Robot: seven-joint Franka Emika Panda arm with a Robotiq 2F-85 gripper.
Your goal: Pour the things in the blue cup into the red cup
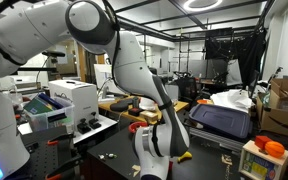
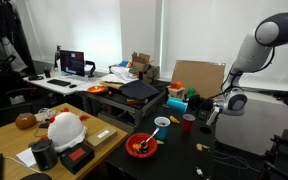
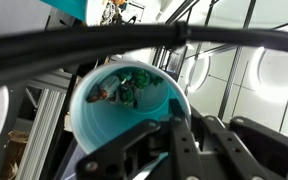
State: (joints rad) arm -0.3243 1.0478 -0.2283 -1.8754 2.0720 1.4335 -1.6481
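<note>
The wrist view looks straight into the blue cup (image 3: 102, 122), which fills the middle of the picture. Small green and orange-brown things (image 3: 124, 90) lie inside against its wall. My gripper (image 3: 170, 118) is shut on the cup's rim, with one finger (image 3: 179, 135) outside the wall. In an exterior view the gripper (image 2: 214, 112) hangs well above the dark table, close to the right of the red cup (image 2: 188, 123), which stands upright. The blue cup can be made out there. In the other exterior view my own arm (image 1: 149, 95) hides both cups and the gripper.
A wide low red bowl (image 2: 141, 146) with a white spoon sits on the dark table left of the red cup. Behind it are green and teal items (image 2: 176, 103), a black case (image 2: 144, 92) and a cardboard box (image 2: 197, 75). A white plush toy (image 2: 66, 128) lies at the left.
</note>
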